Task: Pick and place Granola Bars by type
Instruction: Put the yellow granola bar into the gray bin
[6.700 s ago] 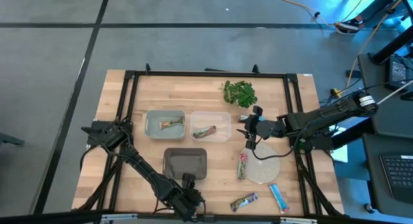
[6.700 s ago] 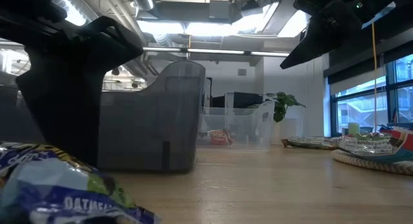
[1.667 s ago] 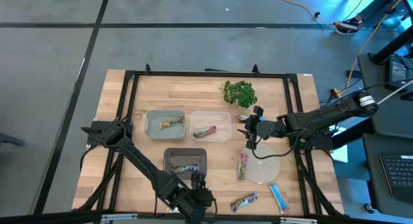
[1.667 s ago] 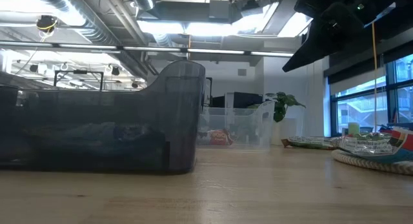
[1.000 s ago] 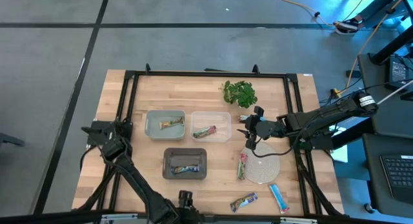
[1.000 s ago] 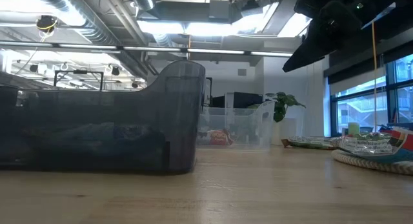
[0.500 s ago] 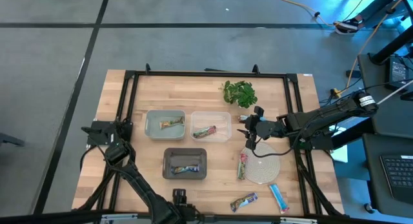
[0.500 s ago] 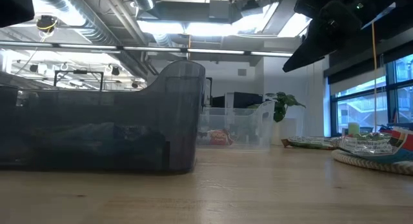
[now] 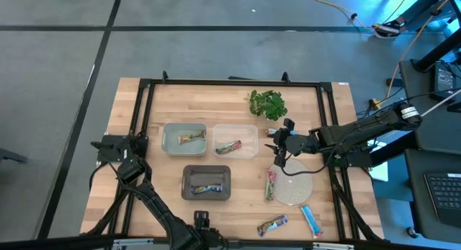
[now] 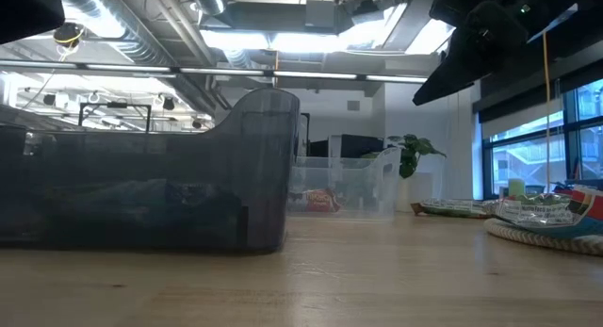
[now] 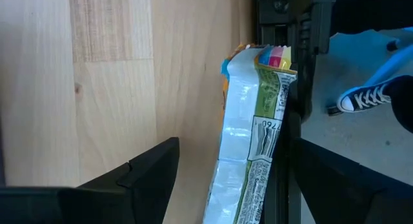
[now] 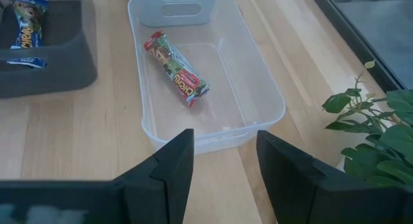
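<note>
Two empty grippers: left gripper [image 11: 226,179] wide, right gripper [image 12: 222,166] half-open

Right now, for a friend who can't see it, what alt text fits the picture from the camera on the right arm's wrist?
A clear plastic bin on a wooden table holds one green-and-red granola bar. The right gripper, its two dark fingers apart and empty, hangs beside the bin. A dark grey tray with a blue bar sits off to one side, a leafy green bunch to the other.

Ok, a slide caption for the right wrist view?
Open right gripper facing a clear bin holding one green-and-red granola bar.
</note>
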`<action>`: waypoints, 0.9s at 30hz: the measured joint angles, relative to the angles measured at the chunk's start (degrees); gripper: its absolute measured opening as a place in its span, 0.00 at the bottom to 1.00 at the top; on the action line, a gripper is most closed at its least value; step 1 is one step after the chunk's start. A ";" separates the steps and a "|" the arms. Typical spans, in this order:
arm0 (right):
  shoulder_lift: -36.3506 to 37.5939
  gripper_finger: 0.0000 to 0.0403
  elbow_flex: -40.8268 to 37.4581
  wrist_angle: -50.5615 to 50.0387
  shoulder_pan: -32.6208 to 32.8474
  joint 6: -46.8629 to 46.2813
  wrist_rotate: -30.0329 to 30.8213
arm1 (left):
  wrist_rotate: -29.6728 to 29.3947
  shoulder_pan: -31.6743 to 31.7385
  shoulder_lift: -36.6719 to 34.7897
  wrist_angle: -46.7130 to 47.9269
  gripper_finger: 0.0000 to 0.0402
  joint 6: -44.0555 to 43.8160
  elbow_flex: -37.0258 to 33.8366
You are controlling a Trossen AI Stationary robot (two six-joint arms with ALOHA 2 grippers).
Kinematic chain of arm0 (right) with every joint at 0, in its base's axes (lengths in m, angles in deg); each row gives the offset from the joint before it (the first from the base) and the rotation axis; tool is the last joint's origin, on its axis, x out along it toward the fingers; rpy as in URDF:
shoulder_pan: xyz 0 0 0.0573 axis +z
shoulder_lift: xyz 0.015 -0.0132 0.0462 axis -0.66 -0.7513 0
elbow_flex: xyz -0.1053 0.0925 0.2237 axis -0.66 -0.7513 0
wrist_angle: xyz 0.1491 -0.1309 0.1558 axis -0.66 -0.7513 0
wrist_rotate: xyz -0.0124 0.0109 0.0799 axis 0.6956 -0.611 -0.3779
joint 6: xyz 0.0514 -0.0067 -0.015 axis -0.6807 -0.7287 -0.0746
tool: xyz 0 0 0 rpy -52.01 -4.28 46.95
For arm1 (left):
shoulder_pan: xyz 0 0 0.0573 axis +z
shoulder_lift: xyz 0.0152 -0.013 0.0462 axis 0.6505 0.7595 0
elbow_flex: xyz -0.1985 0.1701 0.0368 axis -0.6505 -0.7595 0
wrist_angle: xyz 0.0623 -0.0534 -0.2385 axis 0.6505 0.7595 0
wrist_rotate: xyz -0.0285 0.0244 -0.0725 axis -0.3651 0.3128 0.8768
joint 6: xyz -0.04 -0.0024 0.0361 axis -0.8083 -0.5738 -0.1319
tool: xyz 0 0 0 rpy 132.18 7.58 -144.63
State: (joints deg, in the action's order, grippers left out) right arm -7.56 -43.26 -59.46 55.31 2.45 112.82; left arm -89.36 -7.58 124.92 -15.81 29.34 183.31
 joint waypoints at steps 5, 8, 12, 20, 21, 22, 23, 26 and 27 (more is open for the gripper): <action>0.00 0.43 0.00 -0.02 -0.01 0.01 0.00 | -0.14 0.00 0.00 1.95 0.70 2.09 0.09; 0.00 0.43 0.00 -0.02 0.00 0.01 0.00 | 0.01 -0.02 0.07 3.04 0.70 2.35 0.09; 0.00 0.43 0.00 -0.02 0.01 0.04 0.00 | 0.34 0.00 0.07 3.01 0.65 1.99 0.09; 0.00 0.43 0.00 -0.04 -0.01 0.06 0.00 | 2.35 0.00 0.07 2.71 0.45 2.00 0.11; -0.02 0.43 0.00 -0.04 0.01 0.06 0.00 | 2.51 0.00 0.07 2.65 0.42 2.01 0.11; 0.00 0.43 0.00 -0.04 0.00 0.04 0.00 | 2.61 0.00 0.07 2.61 0.39 2.01 0.15; -0.01 0.43 0.00 -0.04 0.00 0.04 0.00 | 2.69 -0.02 0.07 2.55 0.36 2.01 0.15; -0.01 0.43 0.00 -0.04 0.01 0.04 0.00 | 3.21 -0.02 0.07 2.46 0.27 1.90 0.22; 0.00 0.43 0.00 -0.04 0.00 0.04 0.00 | 3.53 -0.02 0.03 2.52 0.25 1.91 0.22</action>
State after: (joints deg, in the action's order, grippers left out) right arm -7.56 -43.26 -59.50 55.31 2.49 112.82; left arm -85.83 -7.60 124.96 -13.29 31.25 183.53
